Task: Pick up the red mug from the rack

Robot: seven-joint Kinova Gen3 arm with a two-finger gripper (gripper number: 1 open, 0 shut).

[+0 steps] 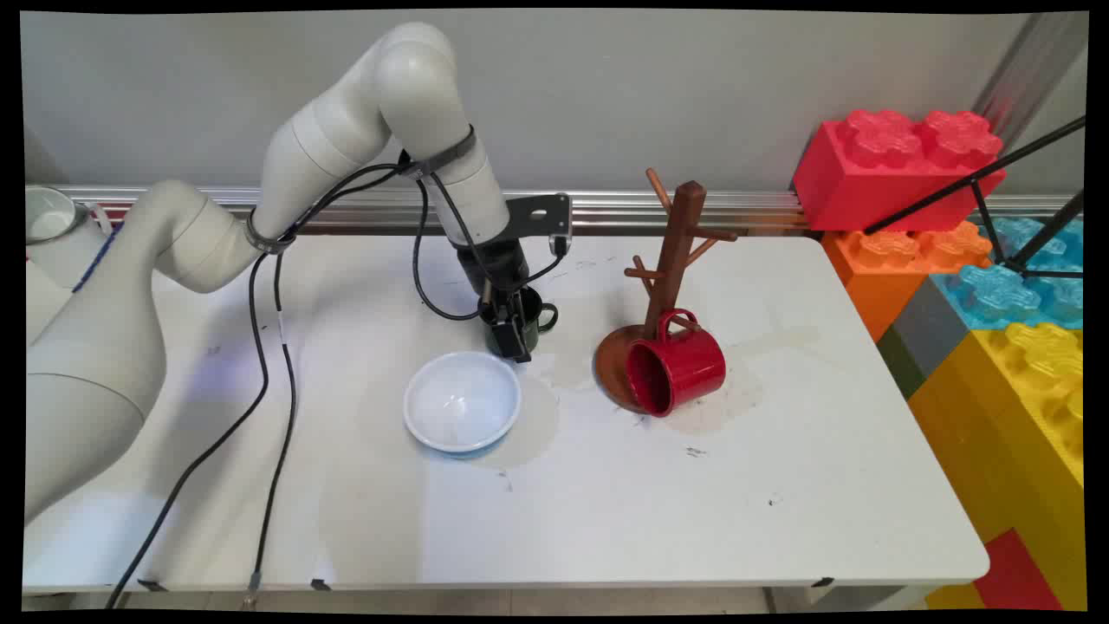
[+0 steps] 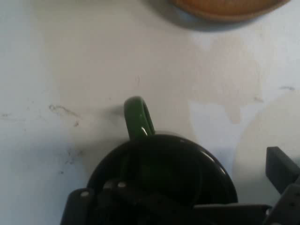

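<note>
From my screen I see the white table [image 1: 780, 485], and at its right side big toy blocks [image 1: 996, 286] stacked in red, orange, blue and yellow. On the table stands a brown wooden mug tree [image 1: 671, 260]; a red mug [image 1: 680, 364] hangs by its handle from a low branch of the tree. In front of the arm is a pale blue bowl [image 1: 462, 401], upright. Just behind the bowl stands a dark green mug [image 2: 159, 173], upright, its handle [image 2: 138, 117] pointing toward the tree. My gripper [image 1: 511, 334] is down at this mug, one finger inside and one outside the wall. It is open and does not squeeze.
</note>
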